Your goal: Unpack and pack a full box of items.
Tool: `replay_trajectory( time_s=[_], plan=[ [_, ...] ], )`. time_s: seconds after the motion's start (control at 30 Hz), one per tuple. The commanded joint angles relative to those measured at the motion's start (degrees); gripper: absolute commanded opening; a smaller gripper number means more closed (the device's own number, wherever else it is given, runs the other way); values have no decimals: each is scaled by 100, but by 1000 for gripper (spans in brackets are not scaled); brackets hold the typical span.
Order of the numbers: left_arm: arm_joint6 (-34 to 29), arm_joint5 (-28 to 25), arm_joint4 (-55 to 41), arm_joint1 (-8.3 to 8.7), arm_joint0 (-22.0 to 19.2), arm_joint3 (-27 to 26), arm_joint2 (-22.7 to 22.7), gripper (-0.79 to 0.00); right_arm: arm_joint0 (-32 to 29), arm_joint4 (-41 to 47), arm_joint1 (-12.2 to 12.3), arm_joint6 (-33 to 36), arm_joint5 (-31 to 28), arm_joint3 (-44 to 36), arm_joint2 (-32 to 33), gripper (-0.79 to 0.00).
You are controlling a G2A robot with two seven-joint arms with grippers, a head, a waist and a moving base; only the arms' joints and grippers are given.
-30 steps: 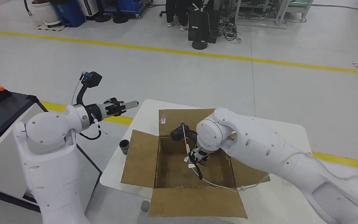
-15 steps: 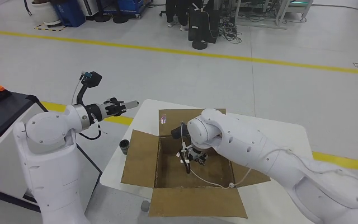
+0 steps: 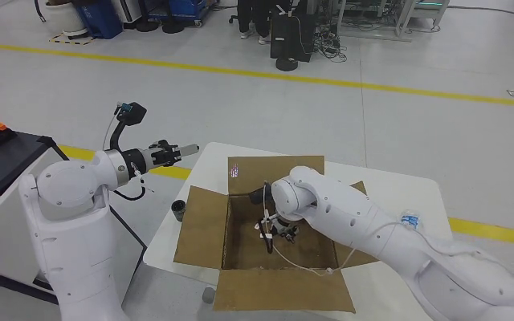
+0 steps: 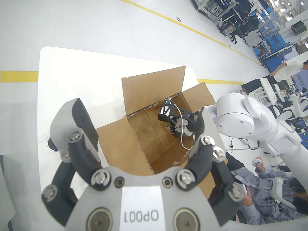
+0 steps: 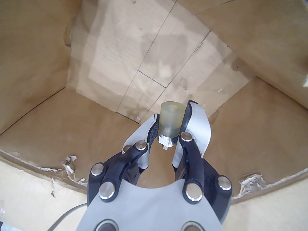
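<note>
Your right gripper [image 5: 172,117] is clamped on a small cylinder [image 5: 169,115]: a translucent, yellowish, rubbery-looking body with a shallow dimple on its end face, and a metal hex nut and short threaded stud at the other end. The ribbed black pads [image 5: 154,131] press its sides. It hangs inside the box [image 3: 277,241], above the floor and near the middle of the opening. The box is brown corrugated cardboard, roughly square, with four flaps folded outward, torn ragged paper along the rim, and flat floor panels with seams and darker stains. Your left gripper [image 4: 142,111] stands wide with nothing between its fingers, up in the air at the box's 10 o'clock, past the table's edge. The table [image 3: 385,184] is a smooth white top with rounded corners. A short dark tube-like piece [image 3: 178,210] stands on it at the box's 9 o'clock, just beside the flap. The floor [image 3: 241,112] is pale and glossy, crossed by yellow lines [image 3: 241,72]. Metal racks and blue bins sit at 12 o'clock.
</note>
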Motion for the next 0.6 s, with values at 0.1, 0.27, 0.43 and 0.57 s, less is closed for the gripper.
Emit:
replay_trajectory(
  time_s=[0.1, 0.27, 0.43, 0.57],
  plan=[
    [0, 0, 0, 0, 0, 0, 0, 0, -111, -96, 4, -38, -23, 86, 58, -785],
    [0, 0, 0, 0, 0, 0, 0, 0, -197, -141, -26, -93, -110, 220, 126, -785],
    [0, 0, 0, 0, 0, 0, 0, 0, -251, -185, -94, -107, -222, 391, 162, -711],
    [0, 0, 0, 0, 0, 0, 0, 0, -282, -203, -166, -92, -323, 559, 181, -613]
  ],
)
